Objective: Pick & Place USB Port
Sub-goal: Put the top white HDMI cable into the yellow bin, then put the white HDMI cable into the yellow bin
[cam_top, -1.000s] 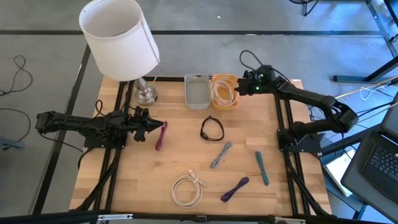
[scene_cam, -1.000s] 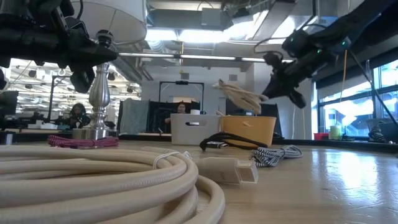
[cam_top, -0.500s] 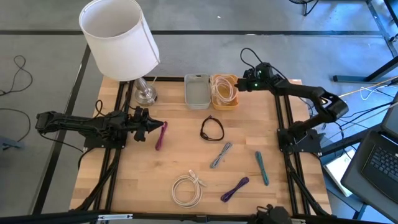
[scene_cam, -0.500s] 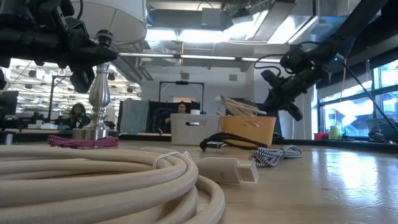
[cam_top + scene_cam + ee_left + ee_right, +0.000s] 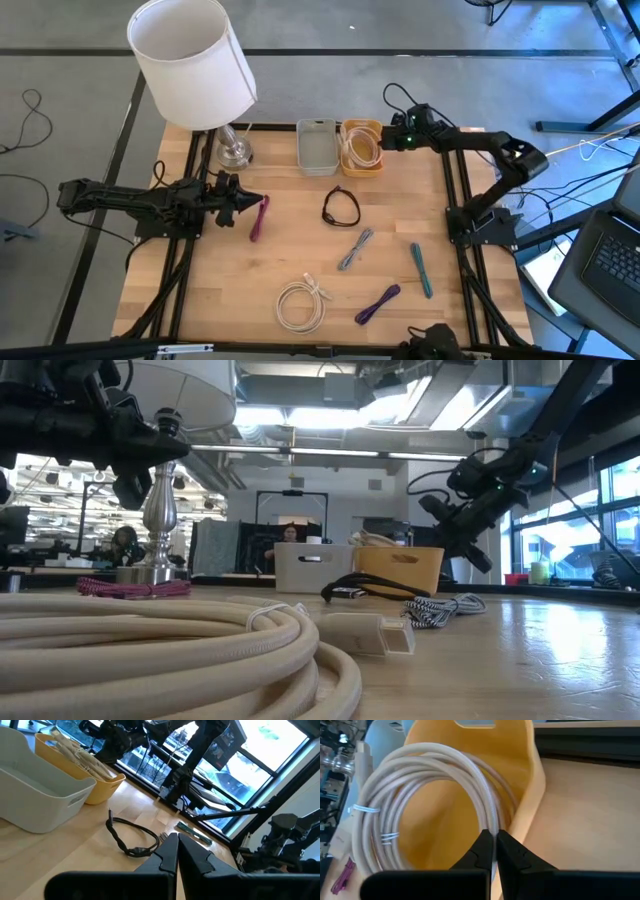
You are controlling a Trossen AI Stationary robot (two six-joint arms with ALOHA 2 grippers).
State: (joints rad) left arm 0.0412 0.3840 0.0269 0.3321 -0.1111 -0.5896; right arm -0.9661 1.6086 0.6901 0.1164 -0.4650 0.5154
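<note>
A cream cable coil lies inside the yellow bin at the table's far edge; in the low view only its top shows above the rim. My right gripper is at the bin's right side, shut on a strand of that coil. My left gripper is shut and touches nothing. It hovers at the table's left, just beside the magenta cable, which lies flat on the wood. My right gripper pinches one strand of the cream coil between its two fingers, on the side of the coil next to the bin's right wall. The fingers come from the table's right, slanting down. The rest of the coil rests in the yellow bin.
A grey bin stands left of the yellow one, and a lamp at the far left corner. On the table lie a black cable, a striped grey cable, a teal cable, a purple cable and another cream coil.
My right gripper has come down at the yellow bin with the cream coil. The coil, which hung lifted above the rim a second ago, now sits down inside the bin with only its top showing. The right arm's elbow has swung toward the table's far edge.
</note>
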